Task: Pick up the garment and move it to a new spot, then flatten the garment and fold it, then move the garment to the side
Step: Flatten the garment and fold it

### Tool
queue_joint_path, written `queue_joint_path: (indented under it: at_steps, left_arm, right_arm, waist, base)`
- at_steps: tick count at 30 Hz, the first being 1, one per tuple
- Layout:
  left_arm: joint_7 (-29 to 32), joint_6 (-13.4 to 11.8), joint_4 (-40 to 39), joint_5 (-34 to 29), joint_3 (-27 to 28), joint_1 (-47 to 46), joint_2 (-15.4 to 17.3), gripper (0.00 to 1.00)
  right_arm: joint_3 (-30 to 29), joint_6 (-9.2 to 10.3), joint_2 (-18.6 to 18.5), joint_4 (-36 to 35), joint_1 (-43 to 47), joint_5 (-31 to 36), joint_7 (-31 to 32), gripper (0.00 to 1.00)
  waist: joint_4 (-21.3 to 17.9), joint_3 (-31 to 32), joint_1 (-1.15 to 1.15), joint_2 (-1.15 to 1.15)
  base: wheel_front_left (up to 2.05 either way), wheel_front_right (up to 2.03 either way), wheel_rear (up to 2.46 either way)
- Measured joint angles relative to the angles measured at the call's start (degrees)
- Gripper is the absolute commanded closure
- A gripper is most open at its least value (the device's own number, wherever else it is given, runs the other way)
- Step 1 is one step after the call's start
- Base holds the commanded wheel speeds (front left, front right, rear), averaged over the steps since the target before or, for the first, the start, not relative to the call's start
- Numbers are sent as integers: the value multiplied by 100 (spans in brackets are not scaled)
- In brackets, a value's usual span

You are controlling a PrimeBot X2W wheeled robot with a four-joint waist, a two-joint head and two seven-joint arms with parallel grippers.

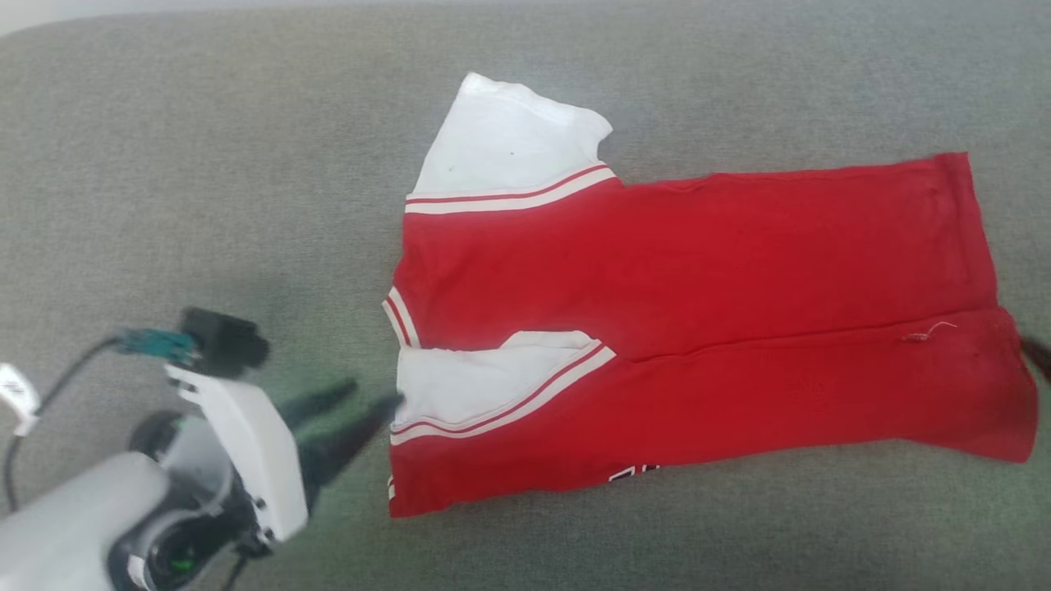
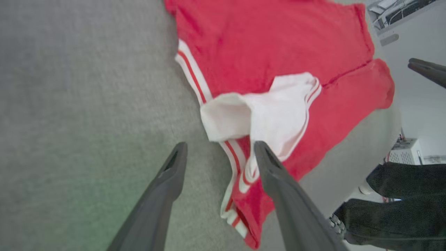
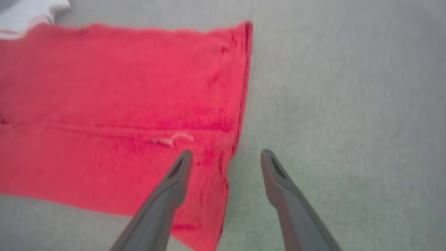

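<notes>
The garment [image 1: 698, 271] lies across the middle of the grey woven surface [image 1: 164, 164], with its near edge folded inward along a crease. We judge the thin red knit to be light, limp and quick to wrinkle, best held at the hem corners and the striped collar end. The left gripper [image 1: 371, 394] at its left end and the right gripper [image 3: 226, 152] at the hem both stand with fingers apart, empty.
</notes>
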State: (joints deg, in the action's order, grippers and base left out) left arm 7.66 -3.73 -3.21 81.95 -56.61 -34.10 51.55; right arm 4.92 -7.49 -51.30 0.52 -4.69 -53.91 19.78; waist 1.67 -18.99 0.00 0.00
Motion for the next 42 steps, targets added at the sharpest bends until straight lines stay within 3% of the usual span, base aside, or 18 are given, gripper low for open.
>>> queue_joint_path:
  at_steps: [5, 9, 15, 19, 28, 37, 38, 39, 40, 42]
  left_arm:
    - [-723, -308, 277, -334, 409, -251, -43, 0]
    - [-998, -460, 893, -828, 519, -850, -390, 0]
    - [-918, -433, 2245, -1318, 572, -2152, -954, 0]
    - [-231, -194, 3089, -1410, 374, -2882, -1344, 0]
    - [2020, 410, 4684, -1280, -63, -4093, -1637, 0]
    - [3389, 602, 5225, -1091, -247, -4626, -1690, 0]
    - [3446, 626, 5242, -1093, -266, -4679, -1713, 3]
    - [3487, 670, 5257, -1091, -268, -4720, -1742, 56]
    - [3509, 681, 5275, -1080, -263, -4740, -1779, 100]
    - [3564, 765, 5293, -1025, -253, -4771, -1836, 100]
  right_arm:
    - [-113, 0, 690, -268, -544, 647, -915, 0]
    - [62, 0, 1161, -335, -993, 1080, -1694, 0]
    - [280, 0, 1618, -169, -1457, 1393, -2477, 0]
    - [383, 0, 1745, -34, -1536, 1396, -2700, 0]
    - [706, 0, 1784, 254, -1692, 1204, -2866, 0]
    - [969, 0, 1669, 485, -1831, 1005, -2985, 0]
    - [1002, 0, 1635, 503, -1863, 989, -2982, 0]
    - [1039, 0, 1584, 510, -1927, 968, -2964, 0]
    - [1081, 0, 1521, 512, -2003, 957, -2918, 0]
    - [1217, 0, 1422, 502, -2201, 920, -2765, 0]
  waist:
    - [-136, -47, 0, 0]
    - [-312, -124, 0, 0]
    - [-693, -309, 0, 0]
    - [-990, -457, 0, 0]
    - [-1564, -810, 0, 0]
    - [-1831, -1125, 0, 0]
    - [-1836, -1155, 0, 0]
    - [-1832, -1178, 0, 0]
    - [-1815, -1193, 0, 0]
    - [-1774, -1219, 0, 0]
  base:
    - [0, 0, 0]
    - [0, 0, 0]
    - [0, 0, 0]
    - [0, 0, 0]
    - [0, 0, 0]
    - [0, 0, 0]
    - [0, 0, 0]
    - [0, 0, 0]
    - [0, 0, 0]
    - [0, 0, 0]
